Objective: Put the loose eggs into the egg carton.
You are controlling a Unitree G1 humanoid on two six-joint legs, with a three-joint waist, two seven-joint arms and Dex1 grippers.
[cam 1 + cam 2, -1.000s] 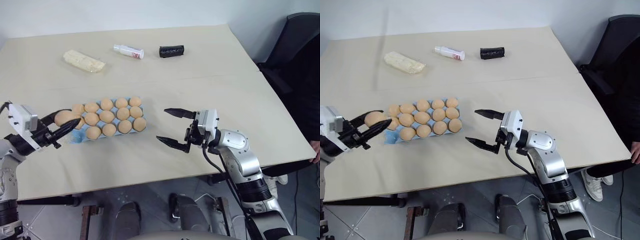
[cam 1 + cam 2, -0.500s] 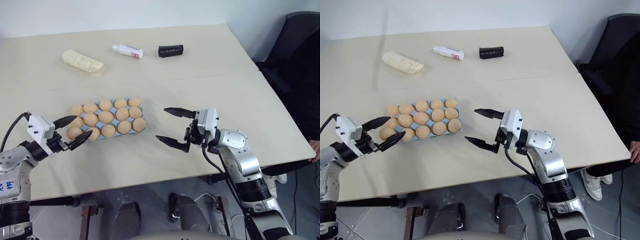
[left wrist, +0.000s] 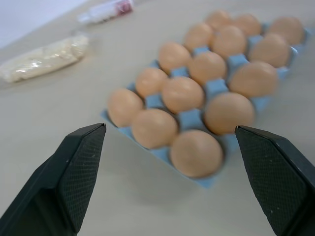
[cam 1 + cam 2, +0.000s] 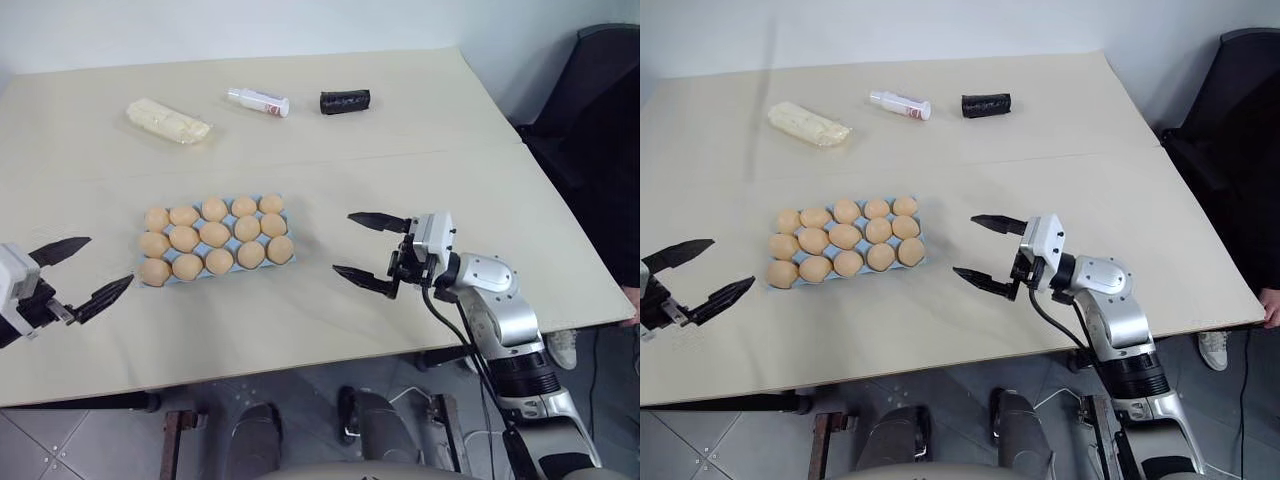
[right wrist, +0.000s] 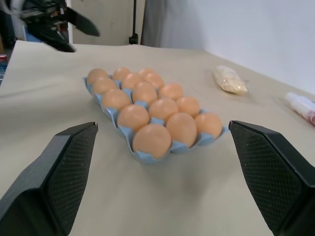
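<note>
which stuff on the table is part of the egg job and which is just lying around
Part of the job:
- eggs, all fifteen seated in cups
- egg carton, blue, every cup filled
- left gripper, open and empty
- right gripper, open and empty

Just lying about:
- pale yellow wrapped block
- small white bottle
- black rolled object
</note>
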